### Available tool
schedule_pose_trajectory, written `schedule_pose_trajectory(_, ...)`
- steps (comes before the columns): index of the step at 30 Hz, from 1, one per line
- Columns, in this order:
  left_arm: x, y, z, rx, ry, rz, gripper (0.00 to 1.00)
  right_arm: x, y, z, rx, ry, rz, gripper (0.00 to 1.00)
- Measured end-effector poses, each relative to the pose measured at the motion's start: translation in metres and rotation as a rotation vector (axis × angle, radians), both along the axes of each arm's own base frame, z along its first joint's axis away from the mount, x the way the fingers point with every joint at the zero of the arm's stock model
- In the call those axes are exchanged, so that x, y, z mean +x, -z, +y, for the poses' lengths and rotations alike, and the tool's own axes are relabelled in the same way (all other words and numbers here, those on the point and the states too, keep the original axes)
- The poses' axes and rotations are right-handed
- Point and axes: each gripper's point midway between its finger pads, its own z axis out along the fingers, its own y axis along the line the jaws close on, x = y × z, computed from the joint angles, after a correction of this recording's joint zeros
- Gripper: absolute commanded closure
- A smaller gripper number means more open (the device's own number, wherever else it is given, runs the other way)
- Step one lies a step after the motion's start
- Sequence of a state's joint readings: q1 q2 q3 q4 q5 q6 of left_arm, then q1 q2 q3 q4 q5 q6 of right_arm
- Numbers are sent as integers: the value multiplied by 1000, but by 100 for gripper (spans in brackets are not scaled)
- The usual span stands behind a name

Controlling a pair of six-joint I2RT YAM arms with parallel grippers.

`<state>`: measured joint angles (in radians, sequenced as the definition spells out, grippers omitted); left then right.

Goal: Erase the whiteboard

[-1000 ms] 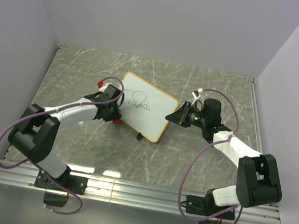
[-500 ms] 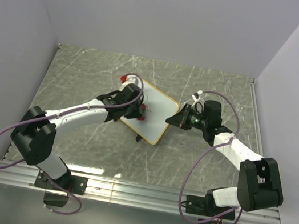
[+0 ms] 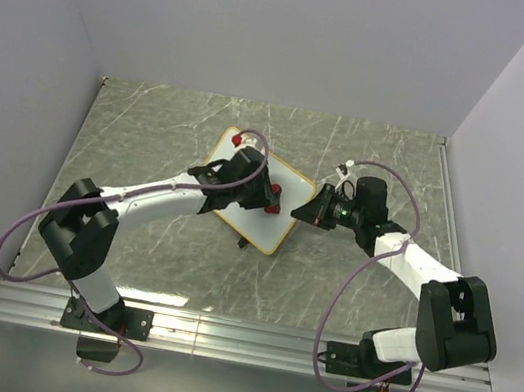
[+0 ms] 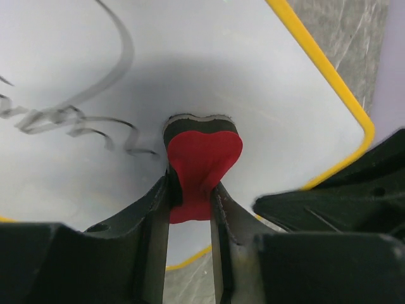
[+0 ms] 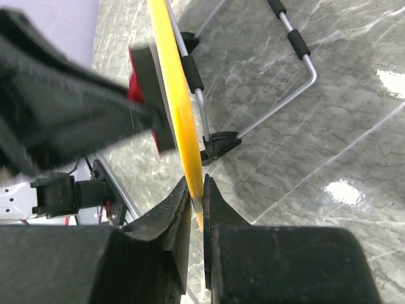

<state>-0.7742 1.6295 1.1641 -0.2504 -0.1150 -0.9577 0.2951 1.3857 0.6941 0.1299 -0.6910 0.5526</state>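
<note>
Reading from the left, we see the left arm stretched across the marble-patterned table (image 3: pixel 152 126) with the left gripper (image 3: pixel 273 199) over the right part of the whiteboard (image 3: pixel 277 227). We find its jaws closed narrowly on a red eraser (image 4: pixel 202 155), whose dark-edged pad faces the white surface just right of a black scribble (image 4: pixel 69 117); we cannot confirm contact from these views. We locate the whiteboard near the middle of the table, propped at a tilt on a wire stand (image 5: pixel 297 69) with black feet, its yellow frame (image 5: pixel 174 82) turned diagonally to the table edges. Further right, we see the right gripper (image 3: pixel 298 209) at the board's right-hand edge; its jaws stand narrow, pinching the yellow frame between the fingertips. The right arm reaches in from the right side of the table.
</note>
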Motion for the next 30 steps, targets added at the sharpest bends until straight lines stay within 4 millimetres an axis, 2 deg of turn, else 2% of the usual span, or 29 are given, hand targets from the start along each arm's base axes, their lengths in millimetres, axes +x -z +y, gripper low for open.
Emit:
schedule_pose_trajectory(3, 19, 4, 23, -48, -29, 11, 100, 0, 1, 0, -5, 3, 5, 100)
schedule_pose_trajectory(7, 61, 18, 94, -31, -168, 22, 100, -2, -2, 1, -8, -4, 0, 100)
schedule_pose_trajectory(9, 75, 29, 123, -7, -226, 34, 100, -4, -4, 2, -12, -12, -7, 100)
schedule_pose_trajectory(11, 84, 40, 141, 7, -262, 50, 100, -5, -5, 4, -15, -18, -3, 100)
schedule_pose_trajectory(13, 89, 47, 151, 16, -276, 55, 100, -6, -6, 4, -18, -19, 4, 100)
schedule_pose_trajectory(19, 91, 45, 144, 30, -251, 24, 100, -7, -11, 2, -32, -20, 19, 100)
schedule_pose_trajectory(22, 91, 43, 134, 73, -230, 8, 100, -9, -9, 1, -38, -21, 28, 100)
schedule_pose_trajectory(24, 90, 39, 115, 103, -187, -5, 100, -9, -8, -2, -43, -13, 40, 100)
schedule_pose_trajectory(26, 83, 31, 82, 112, -128, -24, 100, -10, -6, -5, -51, -1, 55, 100)
schedule_pose_trajectory(30, 51, 20, 20, 78, -18, -43, 100, -8, 3, -14, -83, 42, 89, 100)
